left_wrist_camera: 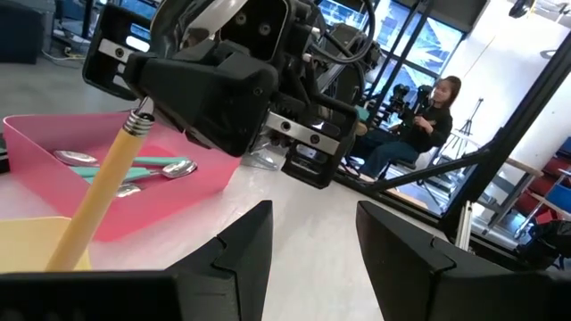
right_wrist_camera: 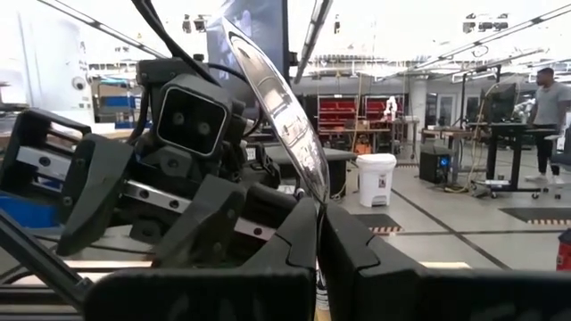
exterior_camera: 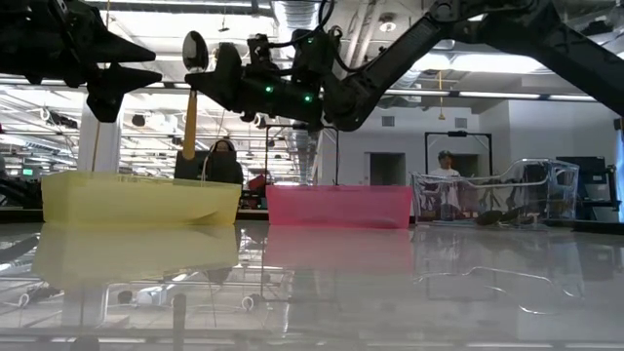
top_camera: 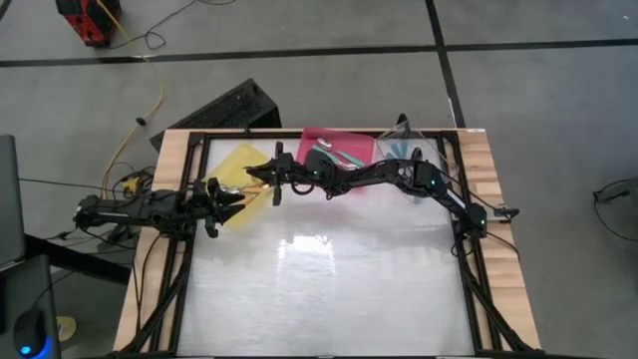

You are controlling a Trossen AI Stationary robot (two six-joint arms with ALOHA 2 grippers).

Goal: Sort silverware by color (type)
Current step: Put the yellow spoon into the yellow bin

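My right gripper (top_camera: 261,172) reaches across the table's far side and is shut on an orange-handled spoon (exterior_camera: 189,117). The spoon stands upright over the yellow tray (exterior_camera: 136,200), its dark bowl (exterior_camera: 195,49) on top. My left gripper (left_wrist_camera: 312,236) stands open and level at the table's left, close by the spoon, touching nothing. In the pink tray (left_wrist_camera: 53,147) lie teal-handled spoons (left_wrist_camera: 134,169) with silver bowls. More silverware lies in the clear tray (exterior_camera: 497,200). My right gripper pinches the spoon's thin neck (left_wrist_camera: 141,114), between bowl and orange handle, with its two fingers (right_wrist_camera: 294,236). They come nearly level from the table's right and lie across the spoon. The spoon is lifted clear and upright, its handle (left_wrist_camera: 94,201) hanging down over the yellow tray.
The three trays stand in a row along the far edge: yellow on the left, pink (top_camera: 337,150) in the middle, clear (top_camera: 404,150) on the right. The glossy white table surface (top_camera: 319,289) lies bare toward the near edge. People sit and stand in the room beyond.
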